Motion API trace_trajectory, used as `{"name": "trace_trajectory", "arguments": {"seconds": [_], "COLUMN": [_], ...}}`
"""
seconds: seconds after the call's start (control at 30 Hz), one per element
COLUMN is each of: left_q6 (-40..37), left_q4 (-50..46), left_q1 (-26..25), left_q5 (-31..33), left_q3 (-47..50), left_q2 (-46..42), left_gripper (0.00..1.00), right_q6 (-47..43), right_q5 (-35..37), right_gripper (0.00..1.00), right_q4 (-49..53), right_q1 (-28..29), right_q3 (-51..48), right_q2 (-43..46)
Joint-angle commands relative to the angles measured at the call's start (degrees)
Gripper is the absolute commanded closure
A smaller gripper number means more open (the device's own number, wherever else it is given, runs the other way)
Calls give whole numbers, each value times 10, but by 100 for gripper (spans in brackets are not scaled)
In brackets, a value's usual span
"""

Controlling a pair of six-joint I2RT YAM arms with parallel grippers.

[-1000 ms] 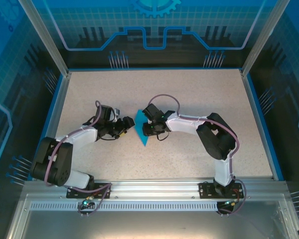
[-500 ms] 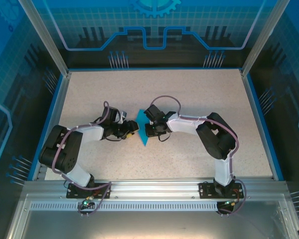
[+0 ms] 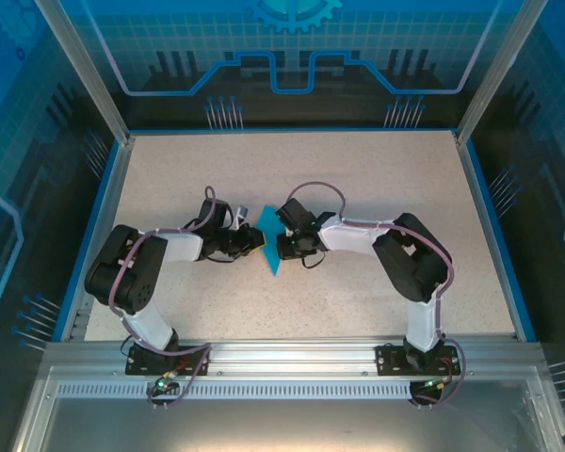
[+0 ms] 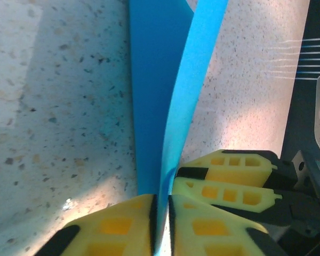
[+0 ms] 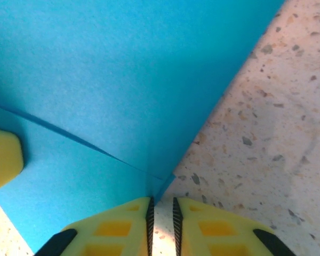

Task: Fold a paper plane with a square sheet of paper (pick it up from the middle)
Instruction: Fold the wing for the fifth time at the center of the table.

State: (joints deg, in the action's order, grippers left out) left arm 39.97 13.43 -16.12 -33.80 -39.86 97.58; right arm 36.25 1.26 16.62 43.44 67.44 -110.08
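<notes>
From above, the folded blue paper (image 3: 270,259) lies near the middle of the speckled table (image 3: 358,169), a narrow shape with its point toward the arms' bases. The left gripper (image 3: 254,243) meets it from the left and the right gripper (image 3: 282,243) from the right. Both sit low at its edges, facing each other across it.

In the left wrist view, the left gripper (image 4: 161,200) has its yellow fingers drawn almost together, with a raised flap of the paper (image 4: 154,80) caught edge-on in the thin slit between them. The flap stands up from the table while another layer lies flat beside it. Just to the right, the right gripper's fingers (image 4: 224,188) show close beside the flap.

In the right wrist view, the right gripper (image 5: 161,201) also has its fingers nearly closed – only a narrow gap remains. A corner of the paper (image 5: 122,80), where two layers overlap along a crease, reaches right up to the fingertips; whether it is actually pinched cannot be told. A yellow finger of the left gripper (image 5: 2,157) rests at the paper's left edge.
</notes>
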Motion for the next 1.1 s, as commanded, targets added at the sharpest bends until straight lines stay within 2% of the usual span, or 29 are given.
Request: {"name": "trace_trajectory", "arguments": {"seconds": [0.0, 0.17, 0.33, 0.5, 0.63, 0.73, 0.9, 1.07], "left_q6": [-20, -23, 17, 75, 128, 149, 171, 177], "left_q4": [-6, -77, -129, -171, -185, -187, -190, -203], "left_q1": [-15, -51, -111, -176, -215, -232, -240, -242], "left_q5": [10, 96, 185, 292, 360, 381, 381, 380], "left_q3": [-14, -23, -33, -32, -26, -29, -40, -55], "left_q2": [-2, -26, -52, -86, -98, -89, -72, -74], "left_gripper": [85, 89, 90, 90, 90, 90, 89, 88], "right_q6": [-13, -42, -84, -111, -128, -163, -243, -307], "right_q5": [13, 66, 103, 79, 33, 33, 88, 105], "right_gripper": [73, 56, 43, 43, 53, 54, 43, 41], "right_q4": [-23, -59, -94, -137, -175, -225, -317, -399], "right_q1": [-14, -15, -15, -15, -4, 19, 75, 102], "right_q3": [-34, -111, -189, -250, -280, -311, -359, -397], "right_q2": [66, 162, 243, 293, 304, 308, 309, 298]}}
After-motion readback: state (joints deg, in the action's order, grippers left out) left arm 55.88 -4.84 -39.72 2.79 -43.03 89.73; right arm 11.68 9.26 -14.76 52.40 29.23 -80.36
